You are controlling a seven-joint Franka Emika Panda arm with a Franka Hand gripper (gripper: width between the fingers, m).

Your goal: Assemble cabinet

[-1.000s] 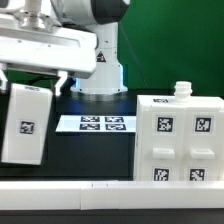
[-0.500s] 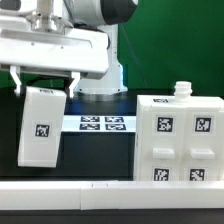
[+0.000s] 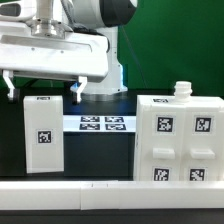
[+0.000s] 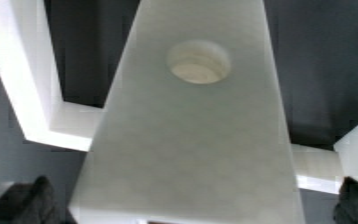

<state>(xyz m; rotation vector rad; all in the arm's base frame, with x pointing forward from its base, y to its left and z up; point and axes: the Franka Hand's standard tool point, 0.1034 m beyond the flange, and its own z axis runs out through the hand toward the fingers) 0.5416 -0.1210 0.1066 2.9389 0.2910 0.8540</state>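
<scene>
1. I take the box [image 3: 180, 140] as my landmark. It sits on the tabletop [image 3: 100, 150] with its tagged face toward the exterior camera and a small knob [image 3: 181, 89] on its top.
2. The panel [image 3: 42, 135] stands upright, well apart from the box, on the exterior view's left of it, with one tag facing the camera.
3. The pincer [image 3: 43, 92] is directly over the panel's top end, with one jaw on either side of it. The jaws do not clamp the panel but only bracket it. In the wrist view the panel fills the frame and shows a round hole [image 4: 199, 62], but the contact is blurred.
4. The panel's lower end rests on the tabletop.
5. The marker board [image 3: 100, 124] lies flat between the panel and the box, further back. I leave it alone.
6. I judge this to be the release step after setting the panel down: the panel is upright but not yet at the box, so fitting is not yet done.
7. The next move calls for drawing the open jaws away from the panel, leaving it upright. The hole must later line up with its mate, which I cannot see. If the jaws knock it, the panel could tip over.
</scene>
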